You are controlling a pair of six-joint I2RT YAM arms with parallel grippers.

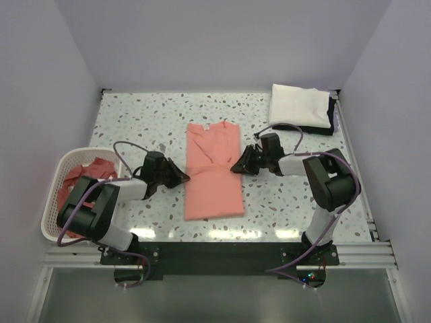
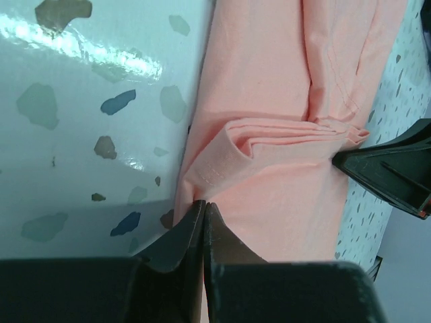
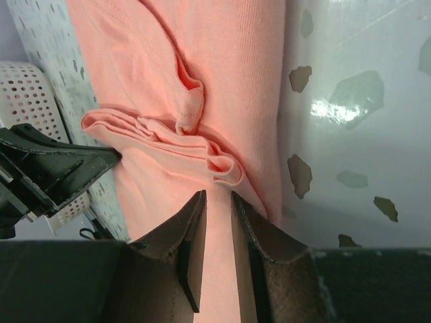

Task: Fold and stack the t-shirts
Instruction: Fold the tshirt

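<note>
We see one salmon t-shirt (image 1: 213,171) lying flat mid-table (image 1: 135,121), folded into a long strip. Its long axis runs 12 to 6 o'clock, with the collar at 12. A bunched pucker (image 3: 168,134) crosses it about halfway along.

At 9 o'clock, well apart, a white basket (image 1: 50,222) holds more pink shirts (image 1: 84,171). Toward 1 o'clock a folded white cloth (image 1: 300,104) rests on a dark one (image 1: 332,114). Nothing lies on the strip itself.

The left gripper (image 1: 183,178) meets the strip's 9 o'clock edge, its fingers (image 2: 185,232) pressed together. We cannot tell if cloth is caught there. The right gripper (image 1: 236,167) meets the 3 o'clock edge, its fingers (image 3: 192,229) slightly parted, with pink cloth visible through the narrow slit between them.
</note>
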